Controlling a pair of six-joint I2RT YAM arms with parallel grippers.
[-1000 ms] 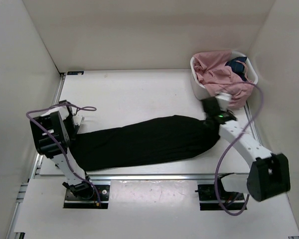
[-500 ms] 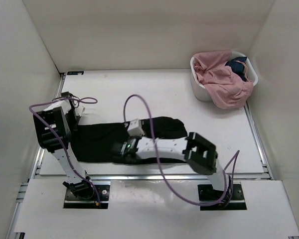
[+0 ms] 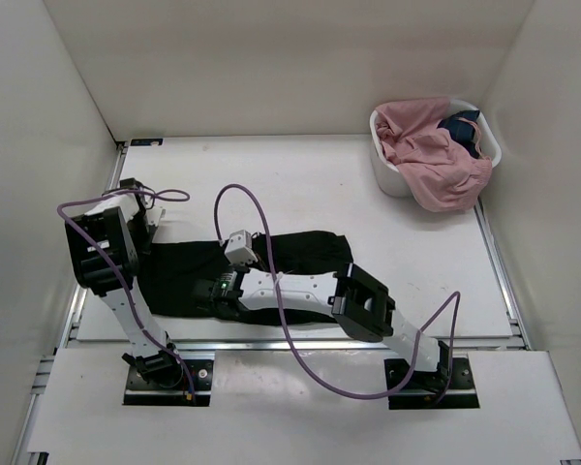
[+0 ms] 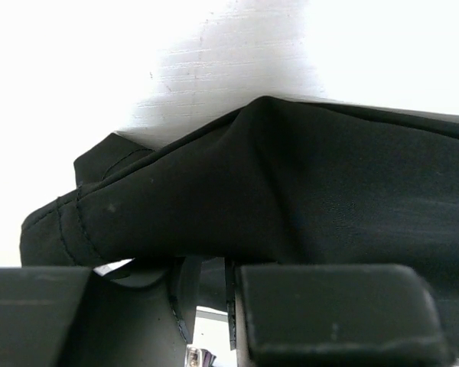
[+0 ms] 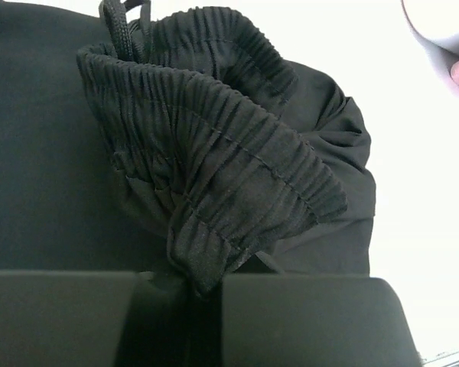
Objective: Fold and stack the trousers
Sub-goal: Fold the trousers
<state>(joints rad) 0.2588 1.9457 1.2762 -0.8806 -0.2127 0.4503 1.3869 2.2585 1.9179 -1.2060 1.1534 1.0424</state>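
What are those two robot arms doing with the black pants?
They are folding the black trousers in half on the table. The right gripper pinches the stretchy waistband and holds it up over the legs, close to the left end. The left gripper is at the hem end there. The fold is not laid flat yet.

We can read no words, numbers or brand marks, not even on the trousers (image 3: pixel 315 250). A small dark strip (image 3: pixel 147 142) at the desk's (image 3: pixel 300 184) far left corner may be a label, too small to read.
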